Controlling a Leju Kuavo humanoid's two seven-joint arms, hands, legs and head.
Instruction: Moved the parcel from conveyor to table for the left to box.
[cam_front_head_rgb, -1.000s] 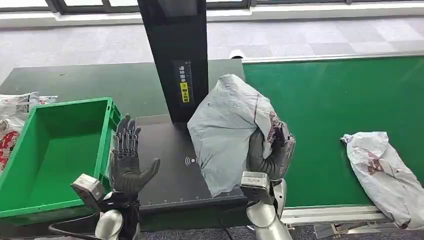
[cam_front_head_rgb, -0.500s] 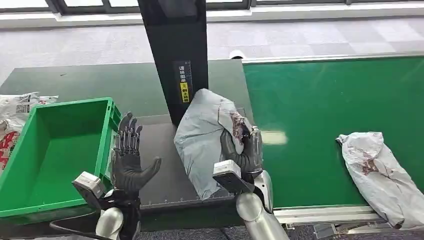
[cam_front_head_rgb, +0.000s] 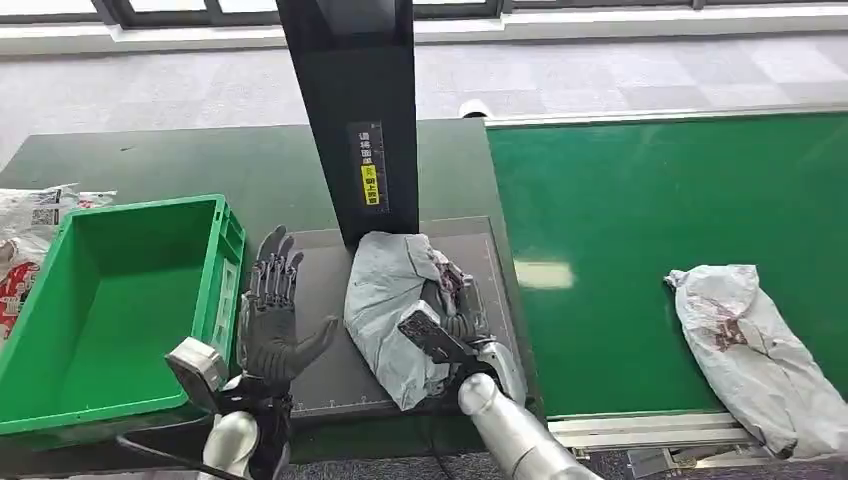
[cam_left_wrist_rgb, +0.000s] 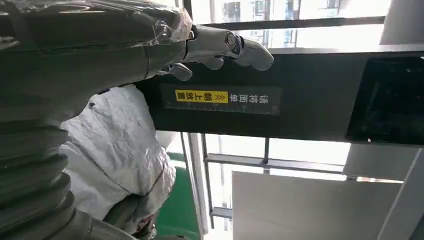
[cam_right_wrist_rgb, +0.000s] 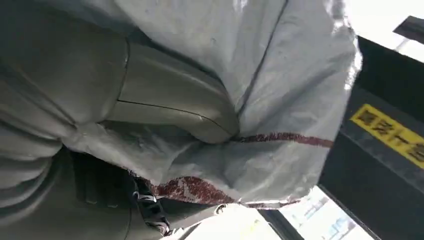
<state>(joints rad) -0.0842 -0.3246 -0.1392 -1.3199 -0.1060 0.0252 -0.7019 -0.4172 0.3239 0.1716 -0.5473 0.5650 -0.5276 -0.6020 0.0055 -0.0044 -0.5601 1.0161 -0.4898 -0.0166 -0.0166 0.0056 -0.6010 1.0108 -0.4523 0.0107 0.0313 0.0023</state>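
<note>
The grey parcel lies on the dark table at the foot of the black post, gripped by the right hand. The right wrist view shows the thumb pressed into the wrapping. The left hand hovers spread and empty beside the green box. Another parcel rests on the conveyor.

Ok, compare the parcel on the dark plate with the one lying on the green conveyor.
The plate parcel is gripped by the right hand; the conveyor parcel lies free. The plate parcel sits by the black post, near the open left hand; the conveyor parcel lies far to the right. Both are crumpled grey bags with dark red marks.
</note>
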